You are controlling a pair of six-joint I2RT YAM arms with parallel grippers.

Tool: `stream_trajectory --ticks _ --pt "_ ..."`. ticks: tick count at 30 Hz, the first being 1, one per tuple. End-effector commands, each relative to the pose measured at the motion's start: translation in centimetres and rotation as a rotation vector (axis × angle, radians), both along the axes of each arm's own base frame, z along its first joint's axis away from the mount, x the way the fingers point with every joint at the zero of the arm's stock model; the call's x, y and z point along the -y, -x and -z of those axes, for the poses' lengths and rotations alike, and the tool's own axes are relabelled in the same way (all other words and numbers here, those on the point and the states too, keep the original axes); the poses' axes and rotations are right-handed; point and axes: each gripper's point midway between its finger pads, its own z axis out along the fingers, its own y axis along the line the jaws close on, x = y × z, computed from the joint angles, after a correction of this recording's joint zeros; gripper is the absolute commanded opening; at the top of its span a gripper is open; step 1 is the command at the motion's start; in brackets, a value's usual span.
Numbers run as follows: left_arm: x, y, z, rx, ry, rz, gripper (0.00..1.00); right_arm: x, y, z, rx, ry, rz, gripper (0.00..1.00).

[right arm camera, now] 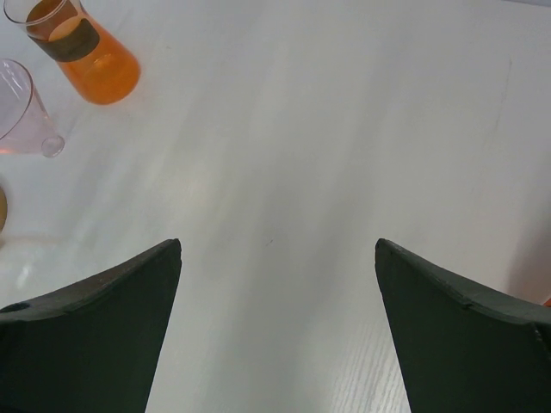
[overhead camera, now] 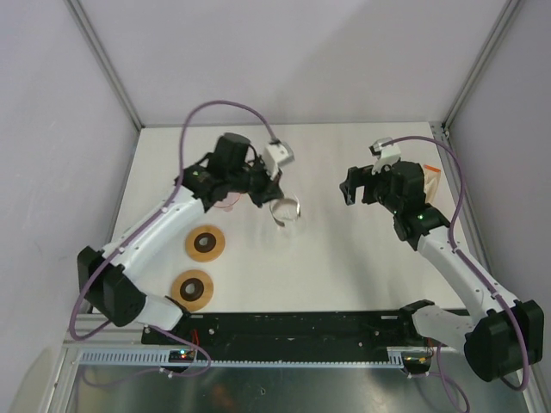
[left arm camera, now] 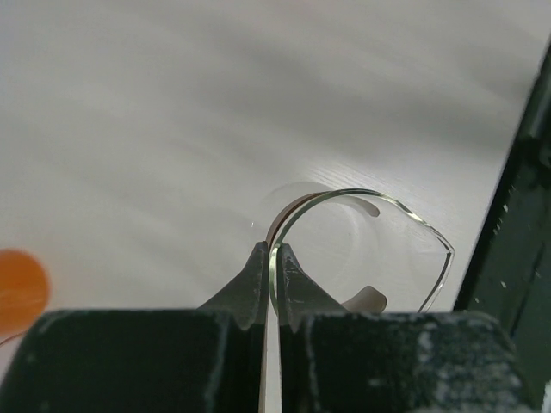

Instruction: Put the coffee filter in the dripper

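Near the middle of the table [overhead camera: 344, 284], my left gripper [left arm camera: 274, 258] is pinched shut on the thin glass rim of the dripper [overhead camera: 287, 209], its wall caught edge-on between the two fingers, and I am moving the dripper through the air. The filter is not in it: through the left wrist camera the cone is bare glass, with nothing papery inside. What I take for the coffee filter [overhead camera: 429, 177] is a pale brown patch at the table's right edge, partly hidden behind my right wrist, and I cannot be sure of it from that view alone. My right gripper [overhead camera: 351, 191] hangs over bare tabletop with its jaws spread wide and nothing between them, well apart from the dripper and pointing toward it. Its own camera catches another glass at the far left, with an orange flask [right arm camera: 86, 52] beyond. By my reckoning the main work is all left: fetch the filter, carry it over, seat it in the cone. My left arm reaches long and forward from its base, wrist bent in toward centre. My right arm is bent at the elbow, wrist turned leftward.
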Motion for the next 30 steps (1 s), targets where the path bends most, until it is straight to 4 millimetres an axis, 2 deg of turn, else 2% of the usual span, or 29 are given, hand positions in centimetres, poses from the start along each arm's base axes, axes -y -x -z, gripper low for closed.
stream_trajectory --ticks 1,6,10,16,20,22,27,30 --pt "3.0 2.8 2.4 -0.015 -0.009 0.191 0.00 0.2 -0.1 -2.9 0.052 -0.046 0.016 0.99" --pt "4.0 3.3 5.7 -0.034 -0.022 0.245 0.00 0.0 0.1 -2.5 0.039 -0.045 0.003 0.99" --pt "4.0 3.5 8.5 -0.062 -0.039 0.255 0.00 -0.1 0.1 -2.5 0.038 -0.044 -0.008 0.99" --pt "3.7 3.4 10.6 -0.049 -0.061 0.257 0.00 -0.2 -0.1 -2.6 0.045 -0.045 -0.018 0.99" --pt "3.6 3.3 11.3 -0.037 -0.070 0.261 0.01 -0.5 -0.2 -2.6 0.049 -0.051 -0.027 0.99" --pt "3.7 3.4 11.1 -0.033 -0.064 0.270 0.09 -0.5 -0.2 -2.6 0.047 -0.052 -0.029 0.99" --pt "3.9 3.1 9.3 0.006 -0.038 0.267 0.49 -0.5 -0.1 -2.7 0.050 -0.054 -0.032 0.99" --pt "3.7 1.9 7.4 0.049 -0.038 0.210 0.57 -0.6 0.0 -2.8 0.053 -0.058 -0.042 0.99"
